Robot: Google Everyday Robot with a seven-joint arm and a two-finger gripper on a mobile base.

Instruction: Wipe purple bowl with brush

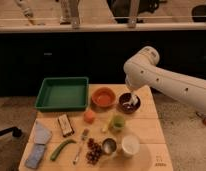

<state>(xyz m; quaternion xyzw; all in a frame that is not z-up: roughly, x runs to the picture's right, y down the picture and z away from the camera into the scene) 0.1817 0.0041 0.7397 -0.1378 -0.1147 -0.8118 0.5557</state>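
Purple bowl (139, 106) sits near the back right of the wooden table (148, 131), just right of the orange bowl (103, 96), with the green tray (62, 79) further left. The arm reaches down from the right and the gripper (130, 96) is right over the bowl. Its fingers are closed up tight, apparently pinching the brush (132, 103), whose whitish head is down in the bowl.

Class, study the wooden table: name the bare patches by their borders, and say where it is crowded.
Bare: the right strip of the table, from the purple bowl down past the white cup to the front corner. Crowded: the front middle around the metal cup, grapes and fork; at the back the gripper is above the purple bowl beside the orange bowl.
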